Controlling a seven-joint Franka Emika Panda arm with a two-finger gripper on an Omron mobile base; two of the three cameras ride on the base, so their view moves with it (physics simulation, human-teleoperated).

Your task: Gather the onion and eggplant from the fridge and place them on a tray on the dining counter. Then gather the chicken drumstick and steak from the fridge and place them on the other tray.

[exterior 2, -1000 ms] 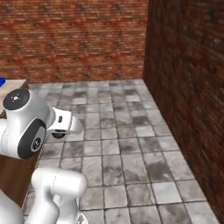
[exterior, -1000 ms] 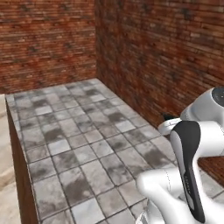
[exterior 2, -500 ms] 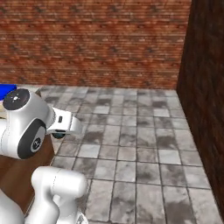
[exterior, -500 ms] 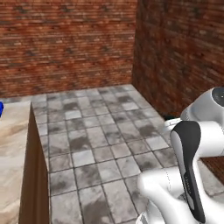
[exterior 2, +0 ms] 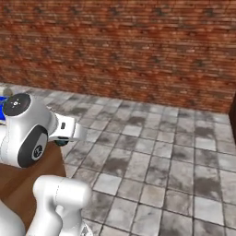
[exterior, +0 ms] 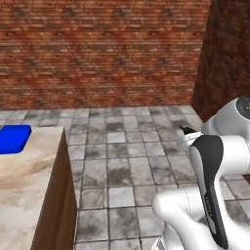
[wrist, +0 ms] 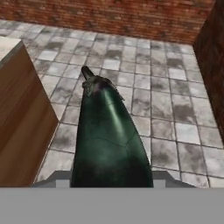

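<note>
The gripper (wrist: 112, 181) is clamped on the eggplant (wrist: 109, 140), which sticks out forward, stem end away, over the grey tiled floor (wrist: 175, 109). The dining counter (exterior: 24, 180) sits off to the left, with a blue tray (exterior: 13, 138) on top.

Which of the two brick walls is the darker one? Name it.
The side wall, right of the lit red back wall in the left base view; it is shadowed dark brown.
</note>
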